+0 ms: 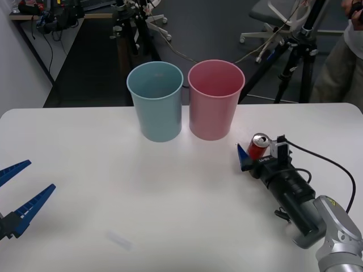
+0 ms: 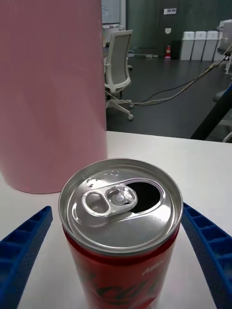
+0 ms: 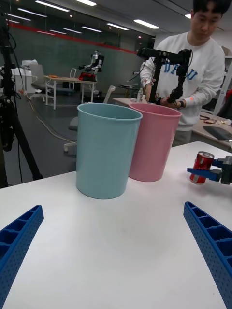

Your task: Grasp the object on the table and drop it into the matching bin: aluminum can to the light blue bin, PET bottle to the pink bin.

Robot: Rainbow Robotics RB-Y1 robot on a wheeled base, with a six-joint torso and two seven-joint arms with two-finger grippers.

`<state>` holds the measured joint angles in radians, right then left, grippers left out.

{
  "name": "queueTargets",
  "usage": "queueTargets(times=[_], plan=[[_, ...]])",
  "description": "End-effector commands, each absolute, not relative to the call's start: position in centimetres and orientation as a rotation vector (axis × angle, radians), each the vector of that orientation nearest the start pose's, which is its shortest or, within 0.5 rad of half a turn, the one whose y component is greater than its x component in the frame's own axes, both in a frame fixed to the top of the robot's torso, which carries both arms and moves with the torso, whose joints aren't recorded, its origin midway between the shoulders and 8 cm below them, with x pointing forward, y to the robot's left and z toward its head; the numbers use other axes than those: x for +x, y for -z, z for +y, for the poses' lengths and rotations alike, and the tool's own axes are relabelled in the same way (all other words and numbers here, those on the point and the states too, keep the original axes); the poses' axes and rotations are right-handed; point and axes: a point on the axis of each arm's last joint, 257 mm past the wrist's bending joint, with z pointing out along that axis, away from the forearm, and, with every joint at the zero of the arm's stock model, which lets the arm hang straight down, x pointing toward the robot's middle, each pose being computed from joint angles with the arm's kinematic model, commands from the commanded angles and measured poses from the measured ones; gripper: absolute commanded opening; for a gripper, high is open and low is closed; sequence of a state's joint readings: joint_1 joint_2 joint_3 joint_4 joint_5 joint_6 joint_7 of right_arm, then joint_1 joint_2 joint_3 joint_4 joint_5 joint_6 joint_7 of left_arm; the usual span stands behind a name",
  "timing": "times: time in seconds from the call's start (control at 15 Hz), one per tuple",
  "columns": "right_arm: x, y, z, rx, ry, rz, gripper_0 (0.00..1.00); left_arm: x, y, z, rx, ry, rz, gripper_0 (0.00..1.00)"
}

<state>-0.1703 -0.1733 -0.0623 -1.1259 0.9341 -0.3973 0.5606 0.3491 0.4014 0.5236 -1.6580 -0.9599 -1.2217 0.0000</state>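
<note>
The red aluminum can (image 1: 259,145) stands upright on the white table (image 1: 113,170), to the right of the pink bin (image 1: 215,99). My right gripper (image 1: 255,154) is open, low over the table, with one blue finger on each side of the can. In the right wrist view the can's silver top (image 2: 121,205) sits between the fingers (image 2: 24,251), with a small gap on one side. The light blue bin (image 1: 155,102) stands to the left of the pink one, almost touching it. My left gripper (image 1: 20,195) hangs open near the table's left edge, holding nothing. The left wrist view shows the light blue bin (image 3: 107,149), the pink bin (image 3: 152,142) and the can (image 3: 203,164).
Both bins stand near the table's far edge. Behind the table stand black tripods (image 1: 298,62) and an office chair (image 1: 272,17). A black cable (image 1: 334,164) runs from the right wrist over the table.
</note>
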Motion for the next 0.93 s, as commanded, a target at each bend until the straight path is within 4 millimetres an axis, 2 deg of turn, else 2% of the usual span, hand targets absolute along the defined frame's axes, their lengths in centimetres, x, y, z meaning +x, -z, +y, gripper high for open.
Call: queueTargets(times=[0.07,0.6,0.8,0.93], plan=[[56.1,29.9,-22.1,-0.268,-0.170,1.628,0.00,34.2,16.9,33.0,0.465,0.567,1.441,1.00],[56.1,29.8,-22.1,-0.269,-0.171,1.625,0.00,34.2,16.9,33.0,0.465,0.567,1.441,1.00],[56.0,28.8,-22.0,-0.272,-0.169,1.602,0.00,34.2,16.9,33.0,0.465,0.567,1.441,1.00],[55.0,27.5,-21.8,-0.281,-0.167,1.570,0.00,34.2,16.9,33.0,0.465,0.567,1.441,1.00]])
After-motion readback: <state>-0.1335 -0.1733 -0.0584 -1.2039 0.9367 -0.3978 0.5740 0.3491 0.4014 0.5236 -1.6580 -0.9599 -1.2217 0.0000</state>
